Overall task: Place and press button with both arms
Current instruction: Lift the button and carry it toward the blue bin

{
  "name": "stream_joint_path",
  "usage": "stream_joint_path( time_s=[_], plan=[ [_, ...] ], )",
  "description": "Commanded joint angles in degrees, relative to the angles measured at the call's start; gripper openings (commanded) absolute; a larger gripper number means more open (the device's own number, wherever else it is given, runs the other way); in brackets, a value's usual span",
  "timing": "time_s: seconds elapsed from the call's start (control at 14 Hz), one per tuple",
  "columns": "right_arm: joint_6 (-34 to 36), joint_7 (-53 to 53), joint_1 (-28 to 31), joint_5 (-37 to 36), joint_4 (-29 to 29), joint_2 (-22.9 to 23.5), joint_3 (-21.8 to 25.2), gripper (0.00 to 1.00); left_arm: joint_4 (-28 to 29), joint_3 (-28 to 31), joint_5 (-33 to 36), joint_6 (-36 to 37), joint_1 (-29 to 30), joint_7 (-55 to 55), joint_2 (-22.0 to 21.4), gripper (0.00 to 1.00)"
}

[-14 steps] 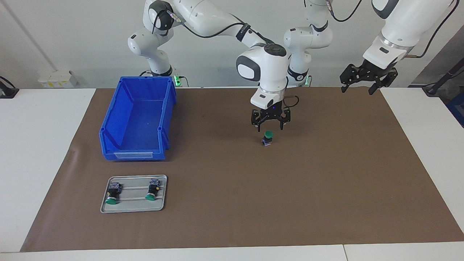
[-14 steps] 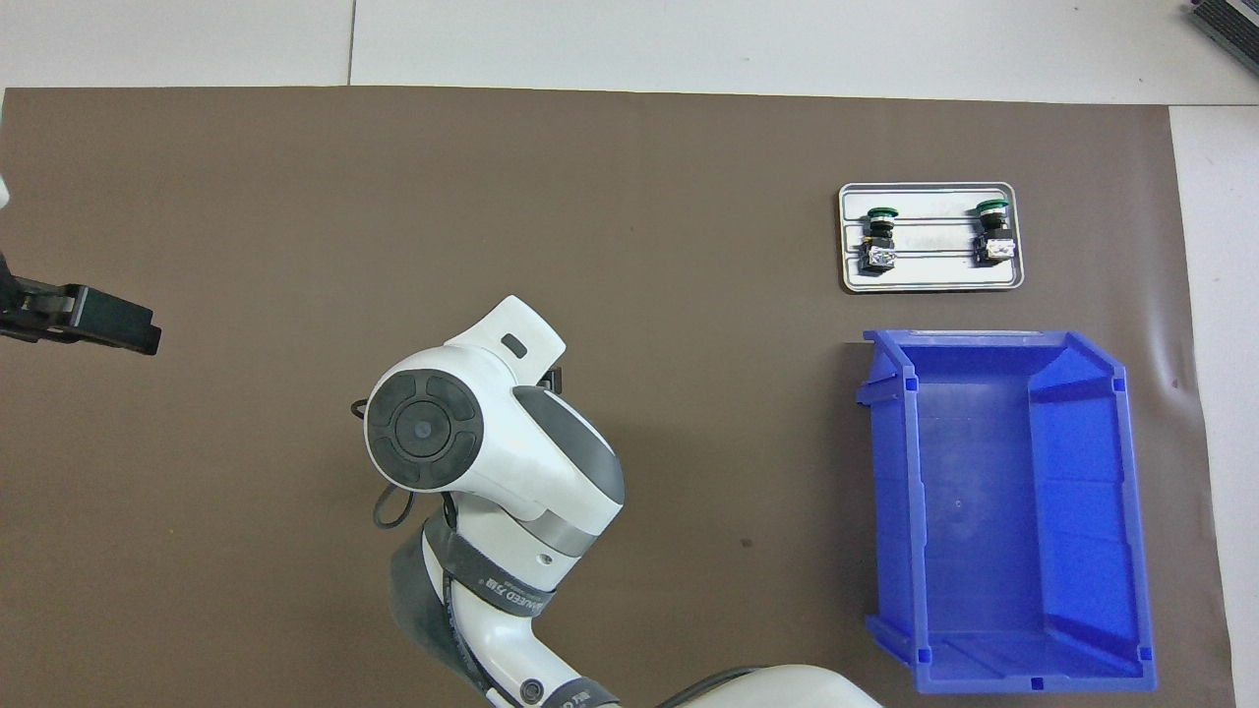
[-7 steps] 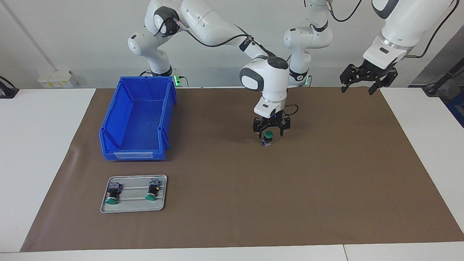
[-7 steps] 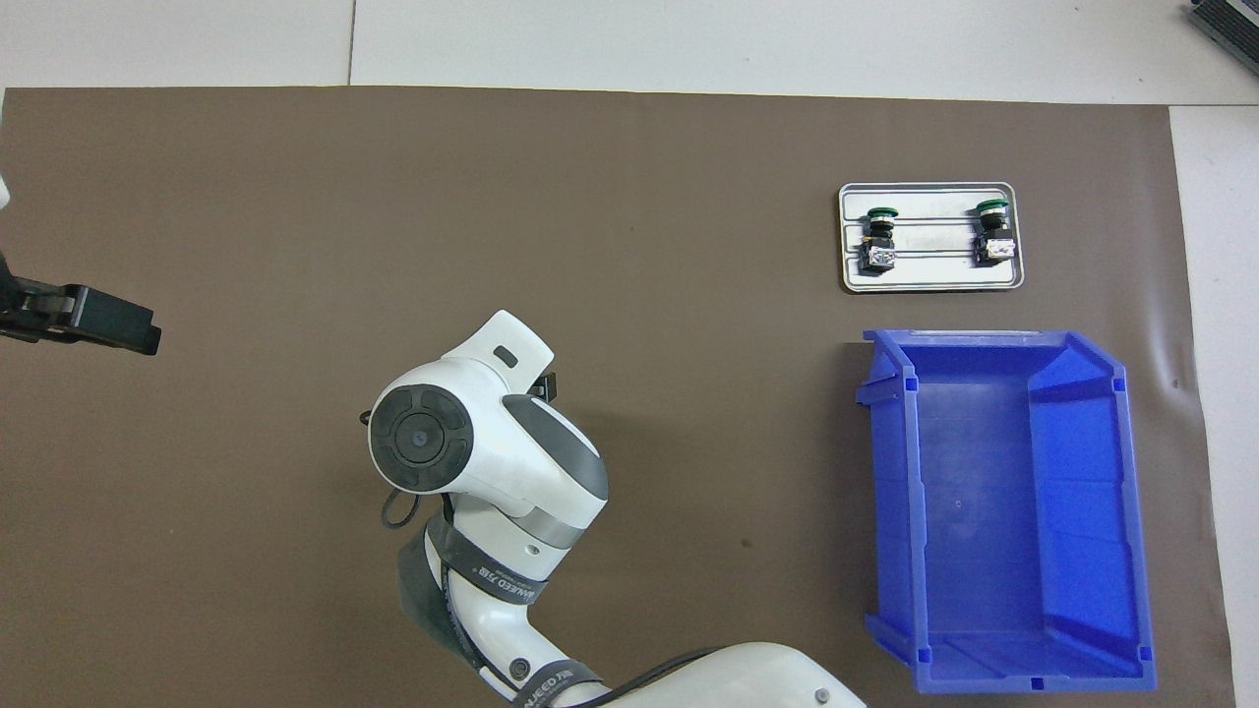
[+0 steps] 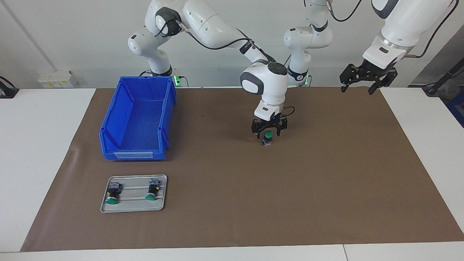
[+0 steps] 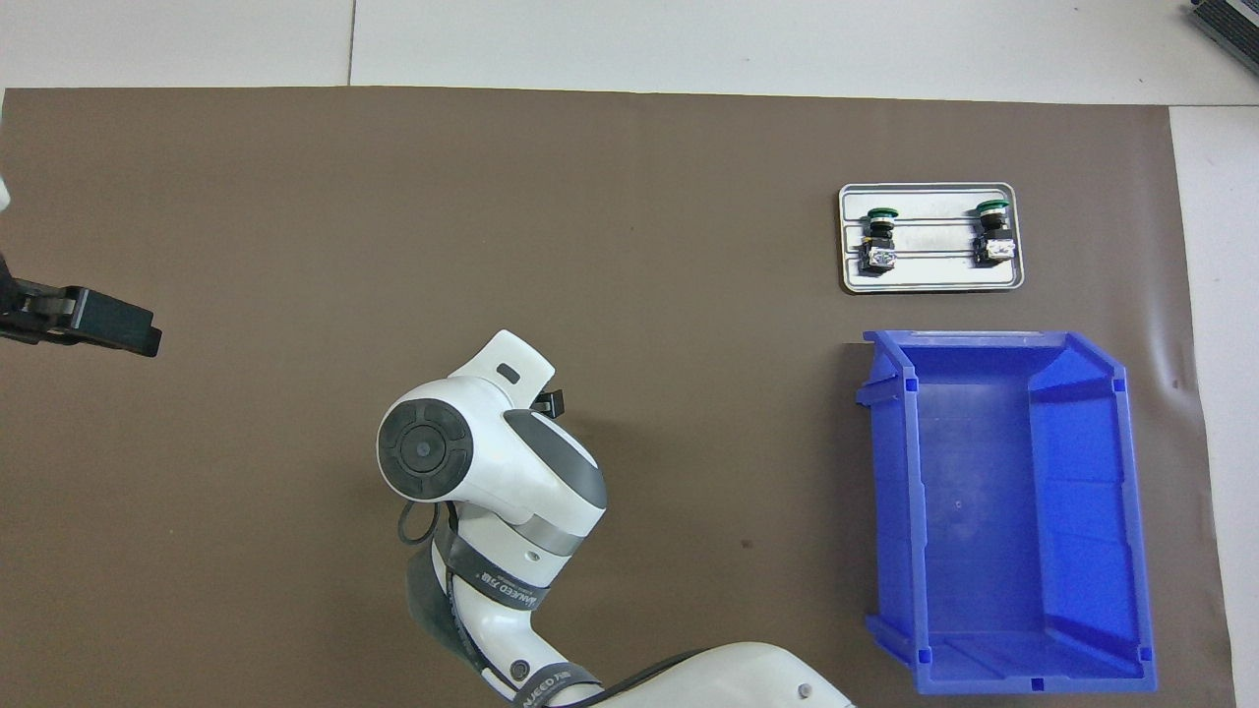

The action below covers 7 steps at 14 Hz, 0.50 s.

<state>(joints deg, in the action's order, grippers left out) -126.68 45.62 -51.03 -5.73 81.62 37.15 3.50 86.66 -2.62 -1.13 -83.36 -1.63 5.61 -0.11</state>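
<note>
Right gripper [image 5: 268,132] is low over the button [image 5: 268,138] standing cap-up mid-mat, jaws wide astride the green cap, nothing held, probably lining up a grip or press; left gripper [image 5: 368,77] waits open, raised at its table end.

Setting: robotics laboratory. Evidence: two white jointed arms [image 5: 217,27] mounted at a white worktop [image 5: 43,145] under a brown mat [image 5: 326,188]; blue parts bin [image 5: 136,117]; metal tray [image 5: 133,206]; bare grey wall; trailing cables.
</note>
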Motion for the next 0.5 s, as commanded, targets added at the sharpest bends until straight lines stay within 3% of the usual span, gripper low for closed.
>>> stream_joint_path(
  time_s=[0.0,0.43],
  plan=[
    [-1.8,-1.1,0.1,-0.3,2.2,-1.1,-0.2,0.94,1.8,-0.4,0.4,0.1,0.7,0.1,-1.7,1.00],
    [-2.3,-2.6,0.1,-0.2,3.4,-1.4,-0.2,0.67,1.8,-0.4,0.4,0.0,0.7,0.1,-1.7,1.00]
  ],
)
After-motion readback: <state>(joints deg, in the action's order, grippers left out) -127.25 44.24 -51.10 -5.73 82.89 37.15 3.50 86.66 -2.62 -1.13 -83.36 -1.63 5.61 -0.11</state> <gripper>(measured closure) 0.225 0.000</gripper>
